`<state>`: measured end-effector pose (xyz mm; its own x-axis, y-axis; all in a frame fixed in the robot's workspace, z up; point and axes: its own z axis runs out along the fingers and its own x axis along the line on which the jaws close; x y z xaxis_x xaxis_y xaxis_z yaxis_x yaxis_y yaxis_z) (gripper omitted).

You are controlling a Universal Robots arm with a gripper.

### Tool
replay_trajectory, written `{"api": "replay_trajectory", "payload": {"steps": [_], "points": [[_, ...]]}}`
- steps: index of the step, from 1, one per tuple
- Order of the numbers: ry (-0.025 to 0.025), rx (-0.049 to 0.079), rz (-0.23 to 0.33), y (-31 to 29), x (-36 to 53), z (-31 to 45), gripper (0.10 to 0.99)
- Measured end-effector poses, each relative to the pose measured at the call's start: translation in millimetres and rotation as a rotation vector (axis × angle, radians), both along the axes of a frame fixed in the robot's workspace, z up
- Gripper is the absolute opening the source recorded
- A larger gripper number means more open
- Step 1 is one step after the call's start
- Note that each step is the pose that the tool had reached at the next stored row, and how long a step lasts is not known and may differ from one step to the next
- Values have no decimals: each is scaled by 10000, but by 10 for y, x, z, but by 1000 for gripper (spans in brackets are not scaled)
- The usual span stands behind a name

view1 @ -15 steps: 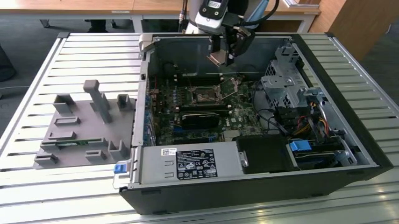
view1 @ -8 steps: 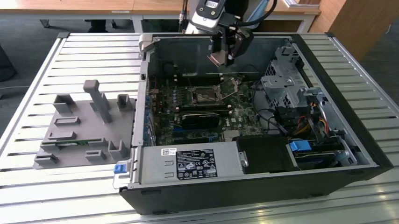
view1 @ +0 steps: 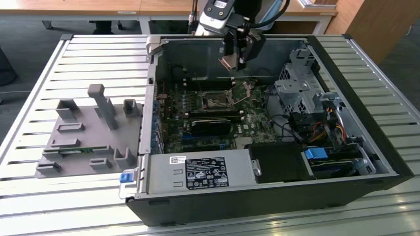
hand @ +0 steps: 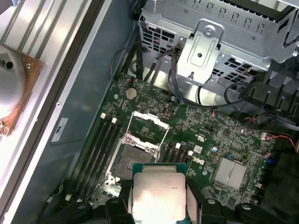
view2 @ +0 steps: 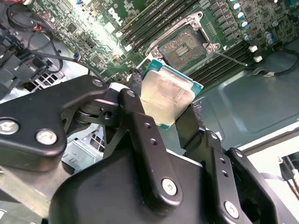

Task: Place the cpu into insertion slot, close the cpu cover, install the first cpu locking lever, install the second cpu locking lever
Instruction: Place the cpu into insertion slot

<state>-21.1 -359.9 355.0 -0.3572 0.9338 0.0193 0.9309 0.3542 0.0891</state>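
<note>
Silver-topped cpu (view2: 166, 95) clamped between my jaws, held above the open insertion slot (view2: 184, 46); I judge step one in hand; seating calls for square alignment

Silver-topped cpu (view2: 166, 95) hangs tilted, clear of the bare insertion slot (view1: 215, 101). The cpu cover (hand: 150, 125) is open, seemingly at the slot's 2 o'clock in the exterior view.

No text legible enough to quote. Rating label (view1: 204, 173) on power supply (view1: 157, 179), lower centre of exterior view: print too small. White logo (view2: 116, 15) silk-screened on motherboard (view2: 79, 28) in second wrist view. Faint marks on cpu (hand: 158, 196) lid in first wrist view: washed out.
</note>
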Motion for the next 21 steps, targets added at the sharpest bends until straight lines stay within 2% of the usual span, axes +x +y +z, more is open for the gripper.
{"api": "replay_trajectory", "payload": {"steps": [21], "points": [[0, 0, -1570, 0, 0, -19, 541]]}}
